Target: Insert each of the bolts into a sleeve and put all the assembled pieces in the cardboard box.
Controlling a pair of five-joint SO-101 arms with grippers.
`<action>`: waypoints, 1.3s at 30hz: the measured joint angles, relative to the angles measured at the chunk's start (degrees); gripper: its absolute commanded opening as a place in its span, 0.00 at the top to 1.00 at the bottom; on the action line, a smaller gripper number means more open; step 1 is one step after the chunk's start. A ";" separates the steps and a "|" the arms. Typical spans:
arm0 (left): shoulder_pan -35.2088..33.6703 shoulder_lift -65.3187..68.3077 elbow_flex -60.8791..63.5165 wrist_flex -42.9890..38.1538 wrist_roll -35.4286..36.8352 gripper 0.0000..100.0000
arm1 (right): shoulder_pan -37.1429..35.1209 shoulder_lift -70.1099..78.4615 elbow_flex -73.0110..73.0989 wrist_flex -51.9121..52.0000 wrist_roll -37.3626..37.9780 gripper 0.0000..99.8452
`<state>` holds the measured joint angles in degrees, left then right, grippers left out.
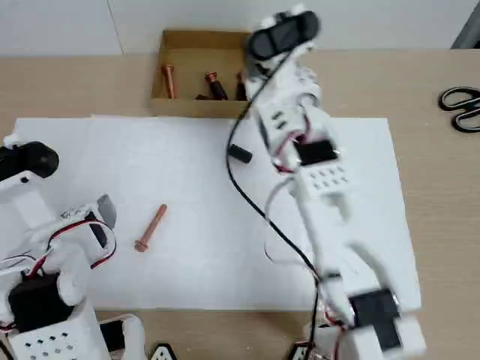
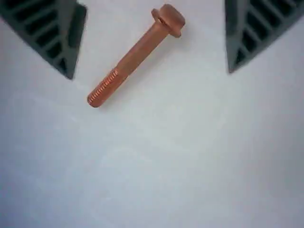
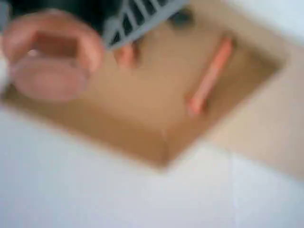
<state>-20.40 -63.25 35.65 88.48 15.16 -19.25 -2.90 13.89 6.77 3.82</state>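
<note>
Bolt (image 2: 132, 59) flat on paper (image 1: 195, 262), axis near-left to far-right | left gripper (image 2: 149, 73) over it, jaws wide, bolt between them, not gripped

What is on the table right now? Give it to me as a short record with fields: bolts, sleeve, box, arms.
loose bolt: lying flat on the paper, no sleeve on it
sleeve: black, alone on the paper, apart from the loose bolt
box: beyond the paper's far edge, with boxed bolts inside
left gripper: open, above the loose bolt
right arm: stretched out to the box's right end
scissors: on the bare table, far right
</note>
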 measured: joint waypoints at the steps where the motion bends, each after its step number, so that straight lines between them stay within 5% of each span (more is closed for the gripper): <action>1: 0.00 0.00 0.00 0.00 0.00 0.80 | -0.62 3.16 -1.23 -3.52 0.00 1.00; 11: 0.00 0.00 0.00 0.00 0.00 0.80 | -3.96 30.77 -17.76 -26.20 0.00 1.00; 23: 0.00 0.00 0.00 0.00 0.00 0.80 | -4.22 52.75 -34.99 -27.34 0.35 0.99; 39: 0.00 0.00 0.00 0.00 0.00 0.80 | -4.22 55.38 -35.60 -27.34 0.97 0.99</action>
<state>-20.40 -63.25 35.65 88.48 15.16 -23.47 52.48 -21.71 -20.57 4.79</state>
